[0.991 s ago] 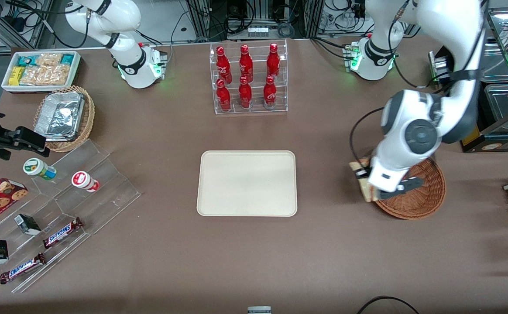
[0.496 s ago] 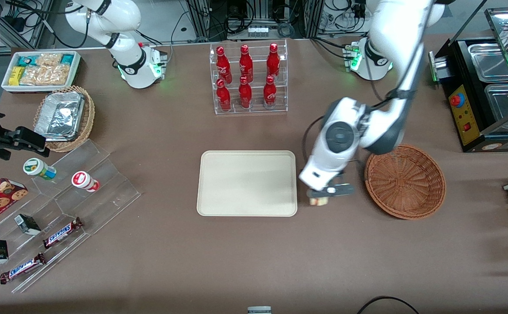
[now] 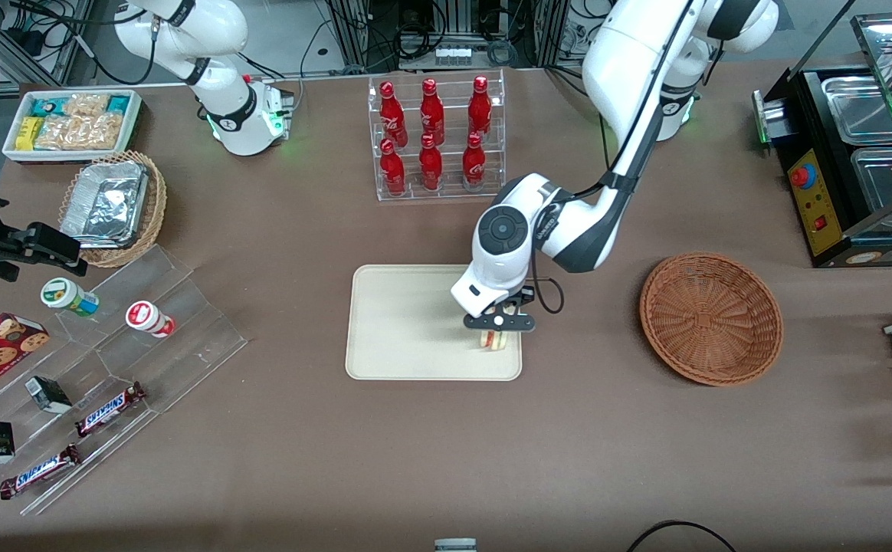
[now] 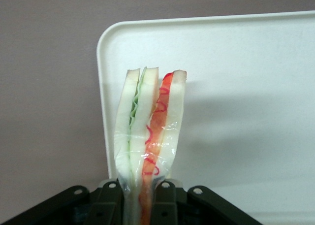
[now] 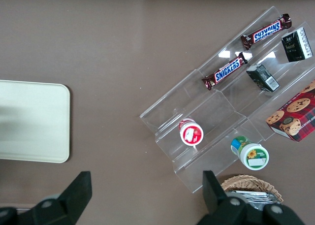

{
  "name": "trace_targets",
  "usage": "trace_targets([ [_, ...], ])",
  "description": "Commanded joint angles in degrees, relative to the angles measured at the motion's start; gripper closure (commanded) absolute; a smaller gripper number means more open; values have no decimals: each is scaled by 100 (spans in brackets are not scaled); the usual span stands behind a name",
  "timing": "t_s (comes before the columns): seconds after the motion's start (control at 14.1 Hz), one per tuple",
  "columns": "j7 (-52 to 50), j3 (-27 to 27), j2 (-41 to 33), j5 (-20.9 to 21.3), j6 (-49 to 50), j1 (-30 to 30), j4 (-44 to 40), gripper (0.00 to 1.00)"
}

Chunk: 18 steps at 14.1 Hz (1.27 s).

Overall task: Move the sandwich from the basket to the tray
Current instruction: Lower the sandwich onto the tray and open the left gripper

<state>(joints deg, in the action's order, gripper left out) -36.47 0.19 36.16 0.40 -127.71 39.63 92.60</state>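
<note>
I am holding my gripper (image 3: 496, 326) clamped on the sandwich (image 3: 493, 340), wedge pointing away from my fingers (image 4: 165, 198). It is hanging just above the tray (image 3: 408, 322), over the corner nearest the basket (image 3: 711, 318) and the front camera, so I judge the coming move is straight down.

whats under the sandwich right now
The cream tray lies under the sandwich, near the tray's corner. The hand is shut on the sandwich. Whether it touches the tray can't be seen; the hand covers its gripped end.
</note>
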Motion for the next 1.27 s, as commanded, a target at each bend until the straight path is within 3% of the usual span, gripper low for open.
trace_targets([
  [0.0,-123,78,312,-477,-315,45,-172,79],
  [0.07,-115,78,330,-645,-368,45,-198,79],
  [0.42,-141,78,497,-700,-395,45,-304,78],
  [0.64,-97,78,515,-691,-395,54,-304,72],
  [0.71,-106,78,515,-691,-395,45,-304,65],
  [0.85,-132,78,498,-682,-395,45,-304,36],
  [1.06,-176,87,34,-691,-63,-33,-181,4],
  [1.2,-168,139,-388,-700,621,-139,-225,0],
])
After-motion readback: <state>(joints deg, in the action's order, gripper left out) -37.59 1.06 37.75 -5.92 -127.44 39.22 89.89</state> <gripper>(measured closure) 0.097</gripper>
